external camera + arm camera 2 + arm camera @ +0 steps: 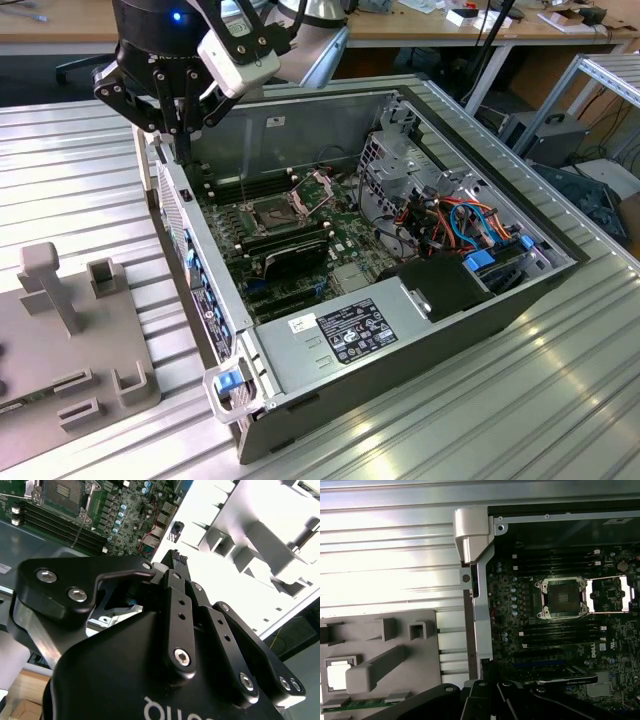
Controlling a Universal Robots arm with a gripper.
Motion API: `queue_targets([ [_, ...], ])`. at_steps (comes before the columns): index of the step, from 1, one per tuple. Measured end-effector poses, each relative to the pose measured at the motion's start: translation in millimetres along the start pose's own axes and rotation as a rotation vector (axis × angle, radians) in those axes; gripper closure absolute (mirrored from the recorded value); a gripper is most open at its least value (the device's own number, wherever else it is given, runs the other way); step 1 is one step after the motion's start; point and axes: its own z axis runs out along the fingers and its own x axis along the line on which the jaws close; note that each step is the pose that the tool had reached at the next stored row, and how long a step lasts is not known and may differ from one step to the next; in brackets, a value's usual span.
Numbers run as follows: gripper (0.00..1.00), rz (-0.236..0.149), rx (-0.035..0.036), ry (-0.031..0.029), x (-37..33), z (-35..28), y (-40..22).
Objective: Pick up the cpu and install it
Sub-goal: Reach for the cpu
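Observation:
The cpu (338,674) is a pale square chip lying flat in a recess of the grey fixture plate (395,630), outside the computer case. The dark square socket (563,597) on the green motherboard (520,615) stands bare, its metal frame (610,595) swung open beside it. In the exterior view the socket (275,212) lies in the middle of the board. My gripper (185,148) hangs above the case's far corner on the exterior view's left, away from both chip and socket. Its fingers (172,587) are together, shut on nothing.
The open metal case (300,110) has tall walls around the board. A long black card (290,255) sits near the socket, and cables and drive bays (470,225) fill the exterior view's right. The fixture plate (70,330) carries upright posts. The ribbed table (480,400) surrounds it all.

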Motion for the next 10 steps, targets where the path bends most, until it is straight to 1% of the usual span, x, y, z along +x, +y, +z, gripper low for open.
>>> queue_targets([
  [10, 0.89, 0.000, 0.0000, 0.0000, 2.7, -0.1, -0.2],
])
